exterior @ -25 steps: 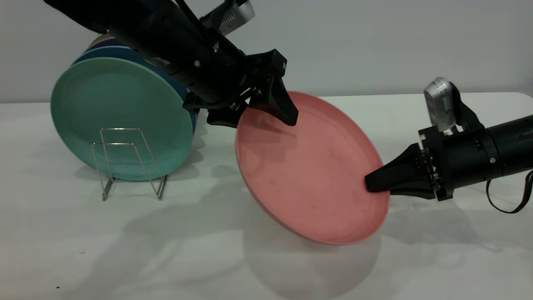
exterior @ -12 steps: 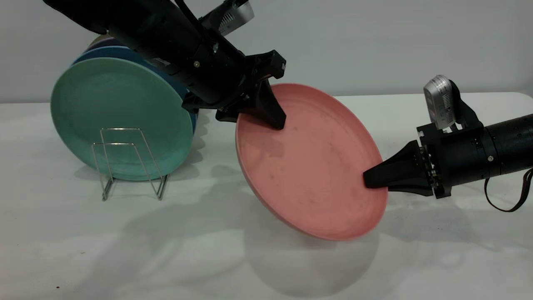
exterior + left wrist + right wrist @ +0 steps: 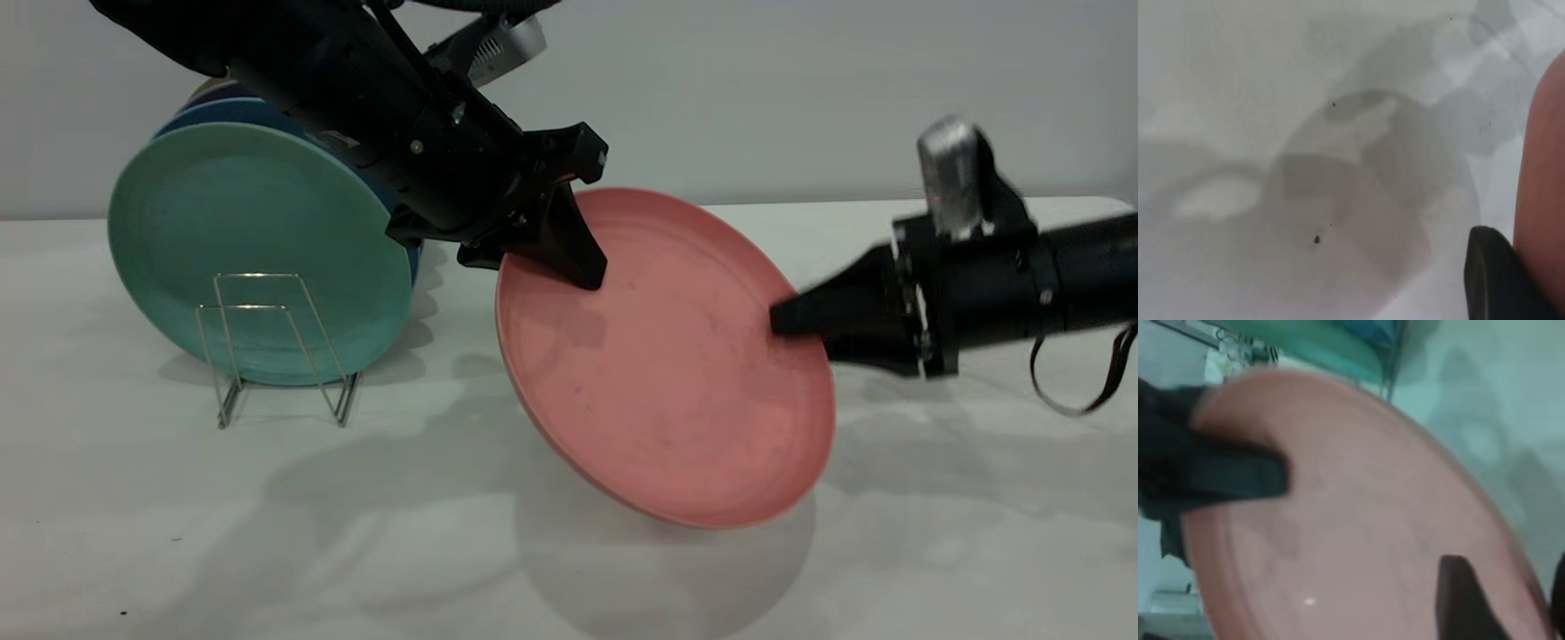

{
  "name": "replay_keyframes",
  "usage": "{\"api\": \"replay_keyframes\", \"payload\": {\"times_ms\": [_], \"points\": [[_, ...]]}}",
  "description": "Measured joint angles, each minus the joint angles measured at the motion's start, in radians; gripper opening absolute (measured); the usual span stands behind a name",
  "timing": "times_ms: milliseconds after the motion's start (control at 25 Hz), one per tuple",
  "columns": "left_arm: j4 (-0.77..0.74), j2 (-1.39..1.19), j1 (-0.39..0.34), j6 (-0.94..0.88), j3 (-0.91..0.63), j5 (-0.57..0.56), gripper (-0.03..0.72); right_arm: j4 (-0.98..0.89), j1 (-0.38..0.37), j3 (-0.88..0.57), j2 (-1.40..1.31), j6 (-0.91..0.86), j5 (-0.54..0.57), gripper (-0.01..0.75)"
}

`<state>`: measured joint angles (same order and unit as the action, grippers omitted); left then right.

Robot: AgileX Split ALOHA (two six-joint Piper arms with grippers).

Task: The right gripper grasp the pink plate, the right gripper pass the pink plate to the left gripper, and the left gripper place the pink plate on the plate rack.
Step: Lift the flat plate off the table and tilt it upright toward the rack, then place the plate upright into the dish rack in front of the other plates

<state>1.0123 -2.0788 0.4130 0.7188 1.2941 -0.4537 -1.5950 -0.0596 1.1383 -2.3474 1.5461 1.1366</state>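
Handover in mid-air: seen from the exterior camera, the pink plate [image 3: 662, 356] hangs tilted above the white table [image 3: 267, 533], clear of its surface, with a round shadow beneath it. The left gripper [image 3: 556, 253] comes down from the upper left on a bulky black arm, its wedge fingers clamped over the plate's upper left rim. The right gripper [image 3: 787, 318] reaches in from the right, its tapering fingers at the plate's right rim; they are opening to let go of the rim, and the arm is blurred. To the left, well apart from the pink plate, the plate rack [image 3: 267, 347] stands on the table with a teal-green plate [image 3: 258, 253] upright behind its front wire loops and a blue plate [image 3: 231, 111] behind that.

Left wrist camera: one black finger [image 3: 1495, 277] lies against the pink plate's [image 3: 1541, 187] rim, over the table [image 3: 1238, 100] and its shadows.

Right wrist camera: the pink plate [image 3: 1365, 527] fills the view, with one of the right gripper's fingers [image 3: 1465, 600] lying on its face near the rim. Across the plate, the left gripper [image 3: 1225, 480] is closed on the far rim. The teal-green plate [image 3: 1311, 340] and a rack wire [image 3: 1395, 360] show beyond.
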Motion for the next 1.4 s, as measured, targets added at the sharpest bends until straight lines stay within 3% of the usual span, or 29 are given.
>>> {"api": "replay_keyframes", "payload": {"times_ms": [120, 360, 480, 680, 960, 1160, 1400], "points": [[-0.004, 0.002, 0.000, 0.052, 0.000, 0.019, 0.114, 0.000, -0.038, 0.000, 0.081, -0.002, 0.000, 0.444], [-0.011, 0.089, -0.020, 0.318, 0.000, 0.026, 0.114, 0.037, -0.152, -0.003, 0.292, -0.103, 0.001, 0.468], [-0.011, 0.199, -0.063, 0.486, 0.000, 0.011, 0.114, 0.155, -0.178, -0.006, 0.426, -0.201, 0.007, 0.447], [-0.028, 0.391, -0.193, 0.680, 0.000, -0.073, 0.114, 0.371, -0.168, -0.008, 0.671, -0.374, 0.032, 0.393], [-0.243, 0.539, -0.360, 0.799, 0.000, -0.189, 0.113, 0.603, -0.168, -0.010, 1.035, -0.580, 0.065, 0.334], [-0.442, 0.535, -0.392, 0.947, 0.000, -0.206, 0.113, 0.810, -0.168, -0.012, 1.271, -0.805, 0.085, 0.297], [-0.456, 0.483, -0.392, 1.111, 0.000, -0.212, 0.113, 1.018, -0.168, -0.069, 1.569, -0.969, 0.104, 0.265]]}}
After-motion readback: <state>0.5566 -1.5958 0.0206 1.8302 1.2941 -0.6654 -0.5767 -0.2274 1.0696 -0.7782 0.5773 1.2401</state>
